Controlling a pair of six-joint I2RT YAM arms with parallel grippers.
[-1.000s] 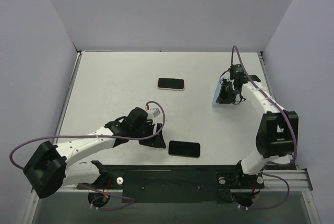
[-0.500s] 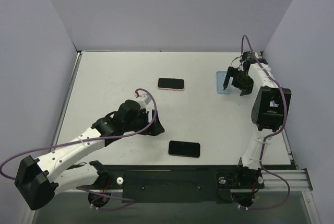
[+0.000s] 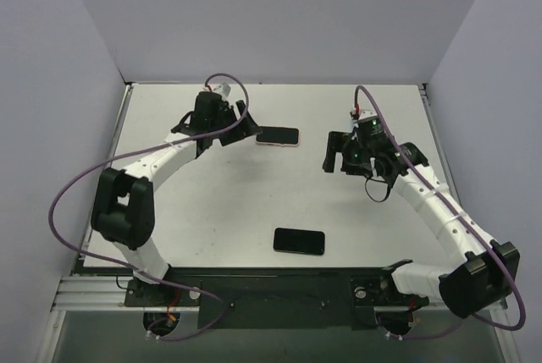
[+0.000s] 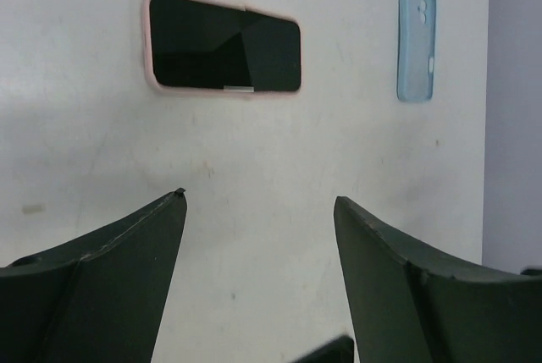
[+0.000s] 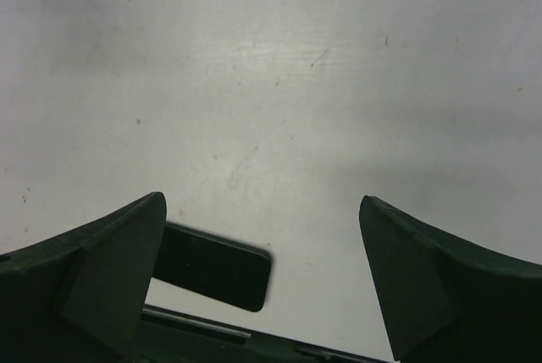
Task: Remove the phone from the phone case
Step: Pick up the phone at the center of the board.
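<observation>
A phone in a pink case (image 3: 278,135) lies screen up at the far middle of the table, also in the left wrist view (image 4: 223,44). My left gripper (image 3: 247,123) hovers just left of it, open and empty (image 4: 259,196). An empty light-blue case (image 4: 416,41) lies flat further right; my right arm hides it in the top view. A bare black phone (image 3: 299,241) lies near the front edge. My right gripper (image 3: 339,156) hangs open above bare table at right centre. In the right wrist view (image 5: 262,199) the black phone (image 5: 212,266) shows beside its left finger.
The white table (image 3: 186,194) ends in a dark rail (image 3: 279,283) at the front. Grey walls close in on the left, back and right. A purple cable (image 3: 68,202) loops off the left arm beyond the table's left edge.
The right gripper let go of the blue case, left it flat and moved toward the centre. The left arm swung from the near middle to the far side beside the pink-cased phone.
</observation>
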